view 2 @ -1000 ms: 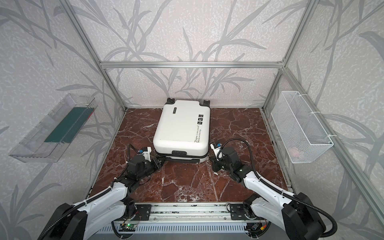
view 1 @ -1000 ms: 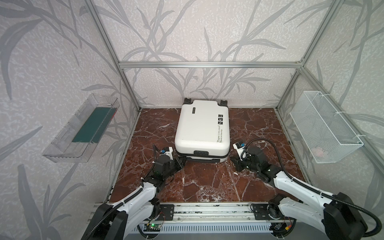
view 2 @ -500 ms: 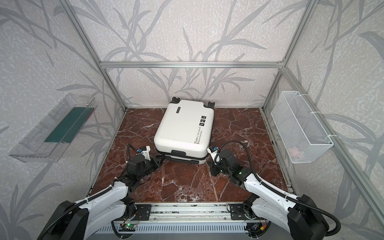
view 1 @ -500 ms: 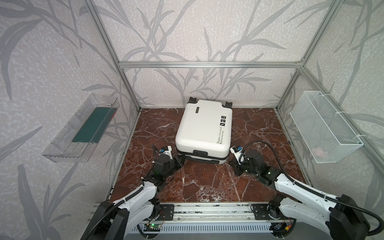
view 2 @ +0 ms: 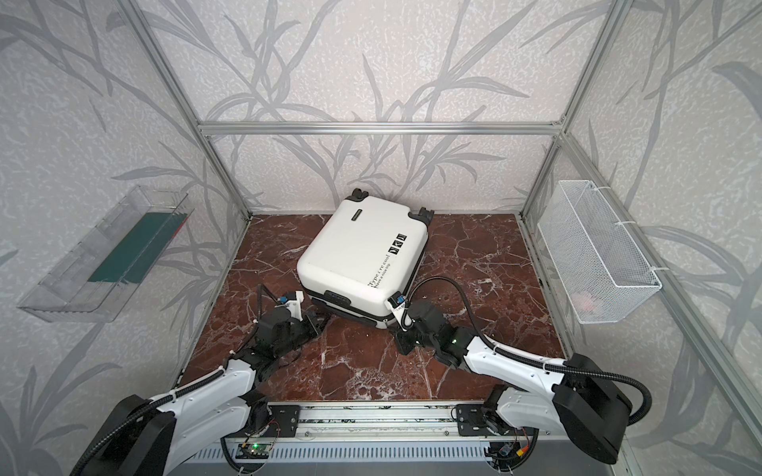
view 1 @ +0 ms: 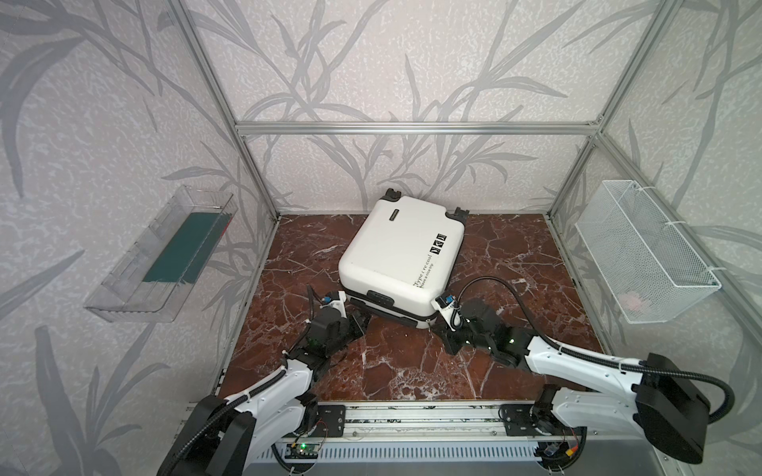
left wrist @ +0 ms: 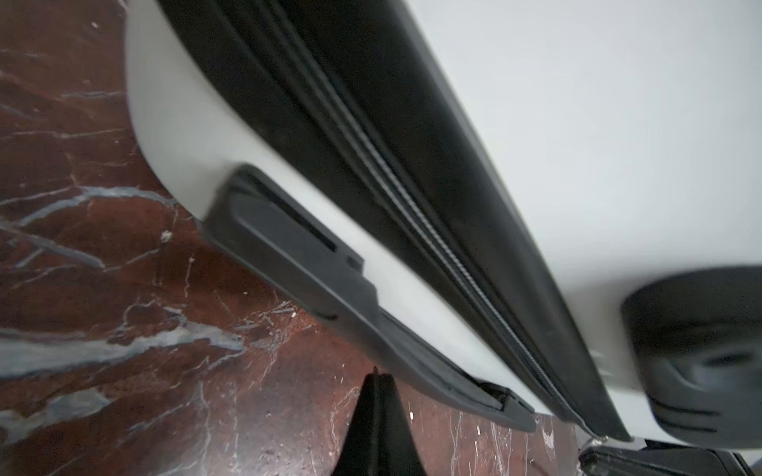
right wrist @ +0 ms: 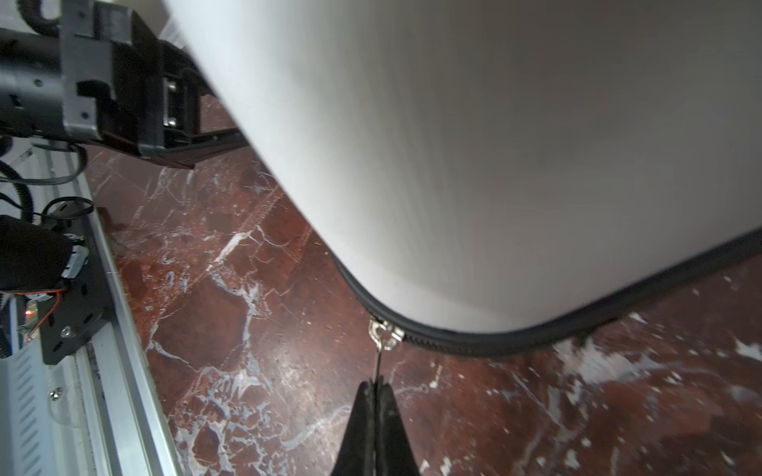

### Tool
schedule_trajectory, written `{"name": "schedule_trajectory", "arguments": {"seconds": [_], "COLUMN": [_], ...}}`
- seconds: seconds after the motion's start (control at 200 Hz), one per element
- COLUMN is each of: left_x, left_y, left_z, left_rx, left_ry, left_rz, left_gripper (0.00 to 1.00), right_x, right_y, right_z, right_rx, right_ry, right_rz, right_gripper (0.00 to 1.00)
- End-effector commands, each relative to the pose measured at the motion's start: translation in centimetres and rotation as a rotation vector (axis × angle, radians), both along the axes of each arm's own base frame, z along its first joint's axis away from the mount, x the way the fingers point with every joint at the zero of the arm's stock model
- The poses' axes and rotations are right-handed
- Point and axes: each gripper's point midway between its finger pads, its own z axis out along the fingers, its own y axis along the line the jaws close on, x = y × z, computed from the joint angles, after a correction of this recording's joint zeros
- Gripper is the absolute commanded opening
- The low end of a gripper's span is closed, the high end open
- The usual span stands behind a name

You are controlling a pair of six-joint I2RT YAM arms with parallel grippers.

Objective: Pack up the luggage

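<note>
The luggage (view 1: 396, 251) (view 2: 358, 251) lies flat on the red marble floor (view 1: 412, 371) towards the back of the cell. Its white shell faces up and it is closed. Its wheels point at the rear wall, and the end with the handle (left wrist: 297, 255) is turned towards the arms and skewed a little to the left. In both top views the left gripper (view 1: 356, 321) (view 2: 315, 323) sits low at the near-left corner of the case. The left wrist view shows this left gripper (left wrist: 376, 373) with its fingertips pressed together and nothing between them. They point at the floor just short of the handle, below the black zipper band (left wrist: 412, 206). Whether they touch the shell is hard to tell from this blurred angle. The right gripper (view 1: 433, 325) (view 2: 393, 327) is tucked at the near-right corner. In the right wrist view the right gripper (right wrist: 376, 385) is clamped on the thin metal zipper pull (right wrist: 385, 336), which hangs from the slider where the zipper rounds that corner. A clear tray (view 1: 123, 305) is fixed to the left wall and holds something flat and dark green (view 1: 185, 247). A white wire basket (view 1: 643, 255) hangs on the right wall with a small pale pink item (view 1: 633, 298) at its bottom.
</note>
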Motion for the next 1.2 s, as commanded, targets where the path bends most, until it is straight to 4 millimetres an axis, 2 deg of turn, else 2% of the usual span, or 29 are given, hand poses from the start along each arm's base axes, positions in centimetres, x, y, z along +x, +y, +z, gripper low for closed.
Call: {"name": "schedule_trajectory", "arguments": {"seconds": [0.0, 0.11, 0.245, 0.285, 0.36, 0.49, 0.59, 0.645, 0.745, 1.105, 1.195], "left_x": [0.1, 0.0, -0.3, -0.4, -0.7, -1.2, -1.3, -1.4, -1.5, -1.5, -1.4], "left_y": [-0.4, -0.4, 0.0, 0.0, 0.4, 1.3, 2.2, 2.6, 2.9, 3.5, 3.7], "left_z": [0.5, 0.7, 0.9, 1.1, 1.4, 1.7, 2.2, 2.7, 3.7, 7.1, 7.3], "left_rx": [-0.008, -0.009, 0.000, 0.004, 0.010, 0.010, -0.012, -0.025, -0.042, -0.060, -0.045], "left_ry": [-0.012, -0.016, -0.018, -0.022, -0.028, -0.043, -0.065, -0.076, -0.098, -0.178, -0.182], "left_rz": [-0.017, -0.018, -0.013, -0.012, -0.004, 0.040, 0.098, 0.120, 0.141, 0.166, 0.177], "left_gripper": [0.00, 0.00, 0.00, 0.03, 0.15, 0.42, 0.58, 0.64, 0.67, 0.65, 0.64], "right_x": [0.0, 0.6, 1.5, 1.7, 1.9, 2.2, 2.2, 2.2, 2.2, 2.1, 2.1], "right_y": [2.6, 2.8, 1.5, 1.0, 0.4, 0.0, 0.1, 0.2, 0.3, 0.3, 0.3], "right_z": [1.6, 1.4, 1.1, 1.1, 1.0, 1.1, 1.1, 1.1, 1.2, 1.5, 1.6], "right_rx": [0.061, 0.066, 0.039, 0.032, 0.024, 0.033, 0.034, 0.036, 0.039, 0.038, 0.038], "right_ry": [-0.015, -0.014, -0.027, -0.032, -0.035, -0.037, -0.033, -0.031, -0.029, -0.033, -0.035], "right_rz": [0.033, 0.007, -0.081, -0.105, -0.130, -0.148, -0.147, -0.145, -0.143, -0.132, -0.132], "right_gripper": [0.00, 0.00, 0.00, 0.00, 0.00, 0.00, 0.00, 0.00, 0.00, 0.00, 0.00]}}
